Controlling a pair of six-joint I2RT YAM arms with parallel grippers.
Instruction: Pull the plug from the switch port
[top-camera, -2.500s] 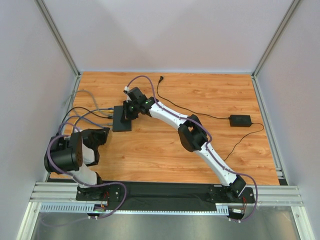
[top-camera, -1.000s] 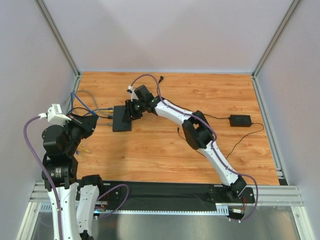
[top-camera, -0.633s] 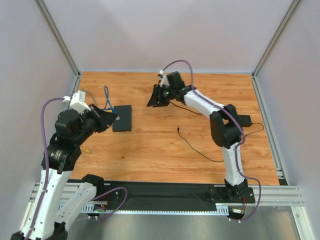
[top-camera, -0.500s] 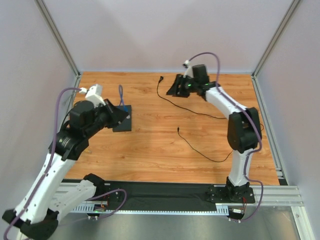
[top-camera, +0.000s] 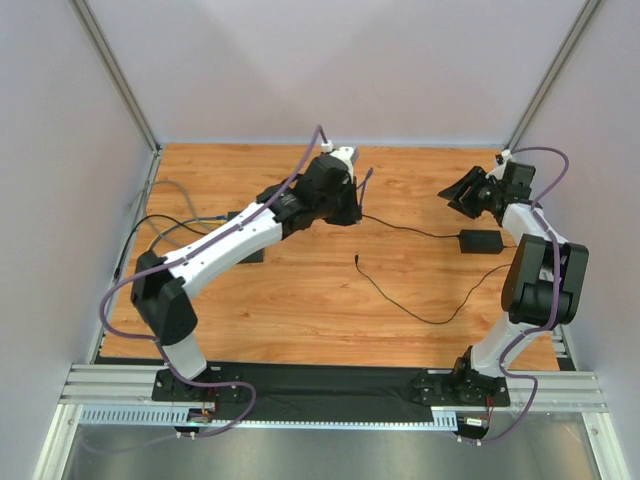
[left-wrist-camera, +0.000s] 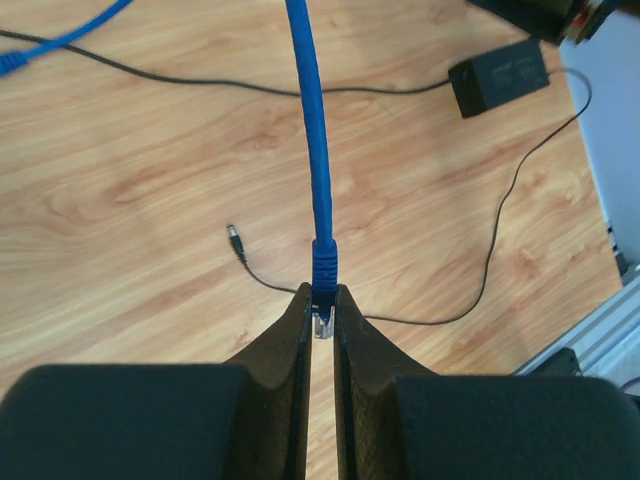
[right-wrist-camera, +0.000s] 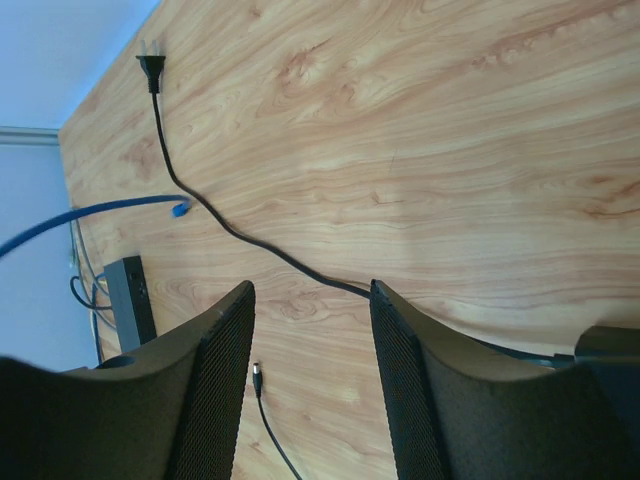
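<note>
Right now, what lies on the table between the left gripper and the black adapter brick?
From the left gripper to the adapter brick, only a thin black cord lies on the bare wooden table; the top external view shows it.

Bright even diffuse light, soft faint shadows, sharp focus, wide-angle wrist views

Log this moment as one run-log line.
left gripper: shut on blue plug | blue plug: out of switch box, held clear | right gripper: open, empty
</note>
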